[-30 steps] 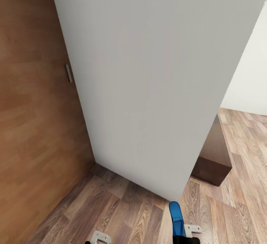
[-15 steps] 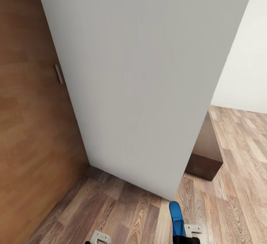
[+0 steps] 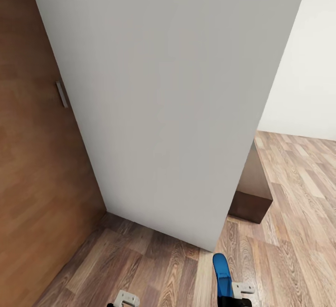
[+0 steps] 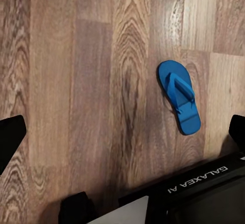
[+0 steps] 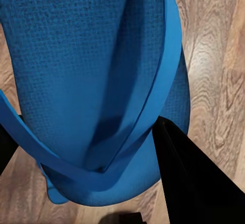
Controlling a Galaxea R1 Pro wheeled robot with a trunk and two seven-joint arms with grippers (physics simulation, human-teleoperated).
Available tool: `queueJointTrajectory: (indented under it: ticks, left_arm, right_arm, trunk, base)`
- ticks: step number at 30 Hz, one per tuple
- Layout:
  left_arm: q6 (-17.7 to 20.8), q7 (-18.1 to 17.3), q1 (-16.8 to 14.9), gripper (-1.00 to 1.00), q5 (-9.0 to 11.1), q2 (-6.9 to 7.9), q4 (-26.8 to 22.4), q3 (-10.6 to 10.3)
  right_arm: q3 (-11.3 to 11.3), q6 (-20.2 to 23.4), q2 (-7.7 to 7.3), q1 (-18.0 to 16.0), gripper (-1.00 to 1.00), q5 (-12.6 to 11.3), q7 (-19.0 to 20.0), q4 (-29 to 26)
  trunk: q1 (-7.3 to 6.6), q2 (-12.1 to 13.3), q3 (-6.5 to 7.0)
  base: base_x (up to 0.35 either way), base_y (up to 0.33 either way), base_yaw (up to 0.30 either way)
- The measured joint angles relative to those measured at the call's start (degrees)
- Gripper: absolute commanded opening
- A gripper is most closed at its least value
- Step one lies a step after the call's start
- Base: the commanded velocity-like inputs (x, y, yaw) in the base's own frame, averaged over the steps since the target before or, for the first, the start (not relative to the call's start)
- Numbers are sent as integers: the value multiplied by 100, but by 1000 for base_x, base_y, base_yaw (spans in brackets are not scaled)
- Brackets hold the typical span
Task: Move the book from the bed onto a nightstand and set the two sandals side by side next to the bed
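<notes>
My right gripper [image 5: 92, 152] is shut on one blue sandal [image 5: 97, 81], whose sole and thong strap sit close before the right wrist camera. In the head view that sandal [image 3: 222, 272] sticks up from the right gripper [image 3: 235, 296] at the bottom edge. The other blue sandal [image 4: 178, 96] lies flat on the wood-plank floor [image 4: 76, 81] under my left gripper [image 4: 122, 132], which is wide open with nothing in it. The left gripper [image 3: 123, 300] also peeks in at the head view's bottom edge. The book and the bed are out of view.
A tall grey wall panel [image 3: 163, 101] stands close ahead, with a brown door [image 3: 32, 167] to its left. Behind the panel's right edge sits a low dark-brown wooden cabinet [image 3: 252, 190]. Open floor [image 3: 298, 213] and a white wall [image 3: 303, 87] lie to the right.
The whole head view has slid leftward, so the camera has turned right. More white wall and floor show at right. Both grippers and the held sandal keep their places.
</notes>
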Motion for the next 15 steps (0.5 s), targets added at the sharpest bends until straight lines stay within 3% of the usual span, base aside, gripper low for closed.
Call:
queueJointTrajectory:
  ticks: [6,15]
  left_arm:
    - [0,-1,0,100,0,-2,0,0]
    - [0,-2,0,100,1,-2,0,0]
  right_arm:
    - [1,-1,0,0,-100,2,-1,-3]
    - [0,0,0,0,-100,3,-1,-3]
  trunk:
    - [0,0,0]
    - [0,0,0]
  base:
    - [1,28,-101]
    - [0,3,-21]
